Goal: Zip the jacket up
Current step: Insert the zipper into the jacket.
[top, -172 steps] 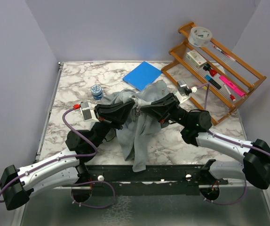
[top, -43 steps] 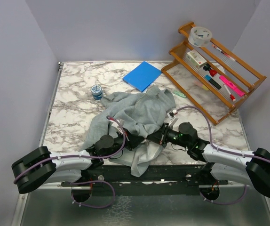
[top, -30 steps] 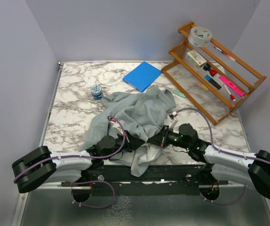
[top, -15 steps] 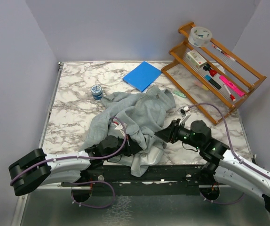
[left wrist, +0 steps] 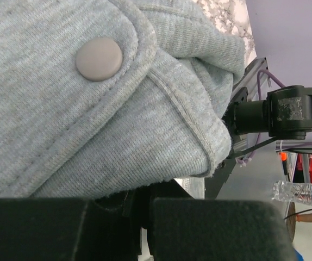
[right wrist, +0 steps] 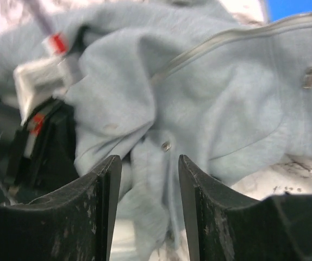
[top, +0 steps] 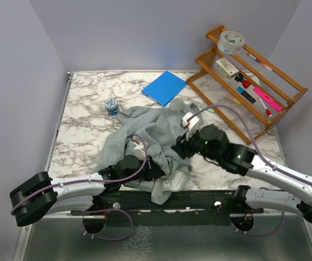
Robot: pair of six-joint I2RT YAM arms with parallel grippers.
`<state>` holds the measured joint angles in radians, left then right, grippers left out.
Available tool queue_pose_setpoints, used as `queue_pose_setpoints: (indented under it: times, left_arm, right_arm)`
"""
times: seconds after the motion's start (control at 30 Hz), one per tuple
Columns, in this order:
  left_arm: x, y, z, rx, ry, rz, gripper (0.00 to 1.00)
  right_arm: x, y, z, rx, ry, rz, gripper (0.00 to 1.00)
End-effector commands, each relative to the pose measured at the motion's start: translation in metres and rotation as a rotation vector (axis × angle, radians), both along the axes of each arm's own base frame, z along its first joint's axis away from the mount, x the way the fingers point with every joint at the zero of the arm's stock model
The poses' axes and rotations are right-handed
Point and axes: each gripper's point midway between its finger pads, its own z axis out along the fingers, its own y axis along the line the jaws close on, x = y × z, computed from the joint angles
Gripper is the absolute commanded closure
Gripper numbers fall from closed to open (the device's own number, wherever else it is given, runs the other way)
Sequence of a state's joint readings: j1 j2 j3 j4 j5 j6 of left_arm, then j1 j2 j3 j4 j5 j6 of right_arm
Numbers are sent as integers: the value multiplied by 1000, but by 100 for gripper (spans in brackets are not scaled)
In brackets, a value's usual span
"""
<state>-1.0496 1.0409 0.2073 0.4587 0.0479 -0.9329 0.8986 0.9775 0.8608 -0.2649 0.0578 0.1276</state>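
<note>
The light grey jacket (top: 155,129) lies crumpled in the middle of the marble table, its hem hanging over the near edge. My left gripper (top: 159,167) is low at the jacket's near part, shut on a fold of fabric. In the left wrist view the jacket (left wrist: 91,119) fills the upper left of the frame, with a round snap (left wrist: 99,58) just above my left gripper (left wrist: 139,209). My right gripper (top: 179,149) hovers over the jacket's right side. In its own view the right gripper (right wrist: 149,215) is open and empty above the jacket (right wrist: 221,109). A pale zipper (right wrist: 216,41) runs across the fabric.
A flat blue pad (top: 164,87) lies behind the jacket, and a small blue-and-white jar (top: 111,105) stands to its left. A wooden rack (top: 278,92) with pens and a tape roll (top: 232,41) stands at the back right. Walls close in the left and back.
My right gripper has opened, let go of the jacket and risen away from the near edge toward the jacket's middle. The left gripper stays shut on the fabric.
</note>
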Motion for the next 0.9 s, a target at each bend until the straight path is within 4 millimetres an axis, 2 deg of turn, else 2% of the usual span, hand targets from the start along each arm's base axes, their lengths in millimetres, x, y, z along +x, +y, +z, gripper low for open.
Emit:
queue_pose_setpoints:
  times: [0.0,0.1,0.17,0.3,0.37,0.6,0.87]
  left_arm:
    - [-13,0,-1,19,65,-41,100]
    - [-14,2,3,13,77,-35,100]
    - [-14,4,5,18,81,-27,100]
    - [-13,8,9,32,82,-11,100]
    - [-13,9,11,31,83,-6,100]
    - [-12,9,12,28,91,5,100]
    - [-12,9,12,25,95,8,100]
  right_arm:
    - [-48,14,-26,-257,-107,82,50]
    - [-87,23,-48,-343,-60,74,48]
    - [-109,28,-58,-336,-15,69,46]
    - [-132,31,-84,-330,100,24,36]
    - [-135,36,-90,-311,114,0,34]
    - [-127,47,-97,-331,127,-116,32]
    - [-132,55,-125,-407,172,-151,46]
